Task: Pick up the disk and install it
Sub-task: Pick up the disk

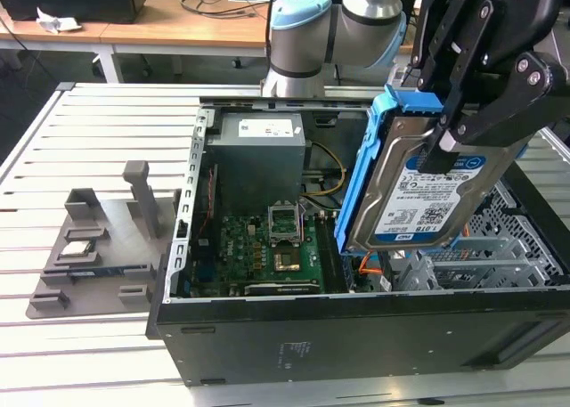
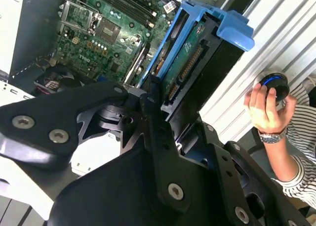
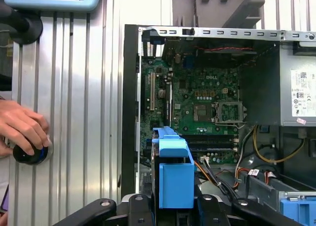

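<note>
Gripper is clamped on the disk, with one black finger across the labelled face and the other behind it, gripping near the upper edge. The disk hangs tilted over the open case, toward the exterior view's right, its label facing that camera and blue rails running along its edges. Its lower end dips toward the case opening; I cannot tell if it touches anything there. In the second wrist view the disk shows its green underside and connector between the gripper links. In the first wrist view it appears edge-on as a blue bracket above the gripper.

The case lies on its side on a slatted metal table. Inside it are the green board, a grey power supply at the far end, and yellow, orange and black cables between them. A perforated metal cage sits under and beside the disk's lower end, with an orange cable next to it. A blue latch piece sits in the corner of the case near the cage.

On the exterior view's left, right beside the case, a grey stand holds a small silver chip. The arm's base rises behind the case.

Beside the case, a person's hand rests on a black knob with a blue ring, standing on the table. The same hand and knob appear in the second wrist view, with a wristwatch and striped sleeve.
</note>
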{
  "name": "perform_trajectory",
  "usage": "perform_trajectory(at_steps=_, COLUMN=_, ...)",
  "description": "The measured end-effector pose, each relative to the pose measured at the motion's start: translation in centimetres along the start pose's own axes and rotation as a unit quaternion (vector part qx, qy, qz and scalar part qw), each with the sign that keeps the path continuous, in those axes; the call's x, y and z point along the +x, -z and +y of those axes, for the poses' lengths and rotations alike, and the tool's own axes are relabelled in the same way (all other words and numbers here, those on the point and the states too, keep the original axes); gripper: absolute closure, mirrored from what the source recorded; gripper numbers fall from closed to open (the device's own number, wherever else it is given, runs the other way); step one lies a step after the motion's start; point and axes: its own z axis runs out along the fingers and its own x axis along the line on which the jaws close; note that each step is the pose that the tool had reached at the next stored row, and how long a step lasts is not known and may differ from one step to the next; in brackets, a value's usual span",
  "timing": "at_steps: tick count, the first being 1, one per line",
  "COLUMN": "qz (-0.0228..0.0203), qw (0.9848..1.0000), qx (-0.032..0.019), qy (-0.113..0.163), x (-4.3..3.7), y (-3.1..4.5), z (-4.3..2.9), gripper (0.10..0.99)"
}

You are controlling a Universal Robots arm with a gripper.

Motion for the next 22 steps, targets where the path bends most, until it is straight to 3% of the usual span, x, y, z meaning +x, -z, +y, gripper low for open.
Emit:
perform_trajectory(at_steps=4, qz=0.0, qw=1.0, qx=-0.0001, qy=0.0, x=-0.12, y=0.01, z=-0.27, gripper=0.722)
perform_trajectory(at_steps=16, qz=0.0002, qw=1.0, qx=0.0, qy=0.0, x=-0.18, y=0.24, z=-3.66, gripper=0.722)
perform_trajectory(at_steps=22, qz=0.0002, qw=1.0, qx=0.0, qy=0.0, x=-0.18, y=0.31, z=-4.73, gripper=0.722)
